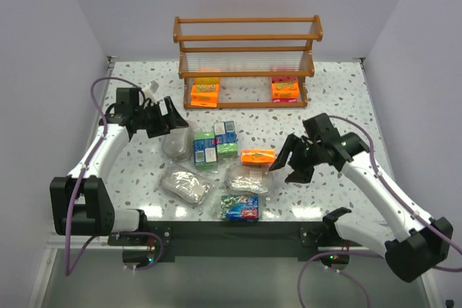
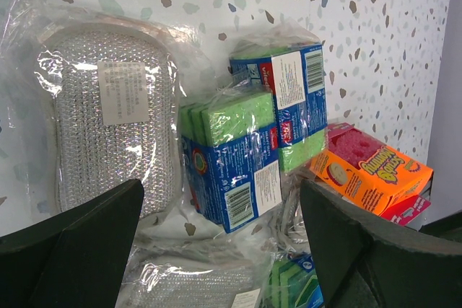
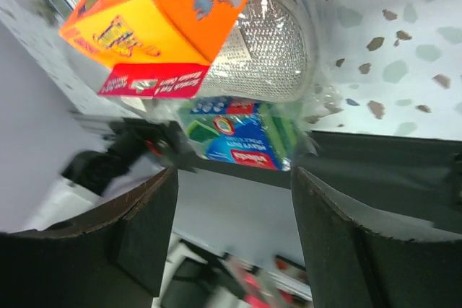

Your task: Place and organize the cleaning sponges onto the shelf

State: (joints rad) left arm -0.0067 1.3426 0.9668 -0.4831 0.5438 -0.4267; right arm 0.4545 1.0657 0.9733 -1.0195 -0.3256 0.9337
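Observation:
The wooden shelf (image 1: 247, 55) stands at the back; two orange-and-pink packs (image 1: 205, 91) (image 1: 284, 89) lie on its bottom tier. A third orange pack (image 1: 258, 156) rests on the pile mid-table. Two green/blue packs (image 1: 206, 149) (image 1: 226, 138) stand together; a third (image 1: 242, 207) lies near the front. Silvery packs lie at the left (image 1: 175, 146), front left (image 1: 185, 184) and middle (image 1: 247, 178). My left gripper (image 1: 173, 122) is open and empty, just left of the silvery pack (image 2: 108, 120) and green/blue pack (image 2: 231, 156). My right gripper (image 1: 287, 166) is open and empty, right of the orange pack (image 3: 159, 19).
White walls close in the speckled table (image 1: 339, 99) on three sides. The black mounting bar (image 1: 231, 225) runs along the near edge, close in front of the flat green/blue pack (image 3: 245, 135). The shelf's two upper tiers hold nothing.

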